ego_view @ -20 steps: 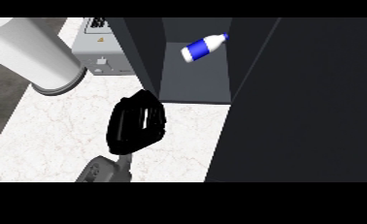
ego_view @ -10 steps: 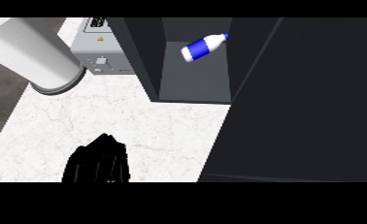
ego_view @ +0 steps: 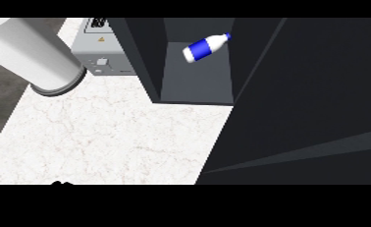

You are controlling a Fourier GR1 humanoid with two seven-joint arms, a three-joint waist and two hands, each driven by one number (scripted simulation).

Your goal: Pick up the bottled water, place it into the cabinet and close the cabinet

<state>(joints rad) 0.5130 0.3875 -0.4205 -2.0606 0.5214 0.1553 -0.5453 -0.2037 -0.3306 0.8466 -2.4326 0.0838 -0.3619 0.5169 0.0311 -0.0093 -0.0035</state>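
Bottled water, white with a blue label and blue cap, lay tilted on its side inside the open dark cabinet, near the back of the cabinet floor, cap pointing toward the upper right. The cabinet door stood open at the right, a large dark panel. The cabinet sat on a white marble counter. Against the cabinet's left side stood a grey appliance. A white cylindrical object stood at the counter's far left corner. Only a black sliver of 1 hand showed at the counter's near edge; which hand it was, and whether its fingers were wide or curled, could not be told.
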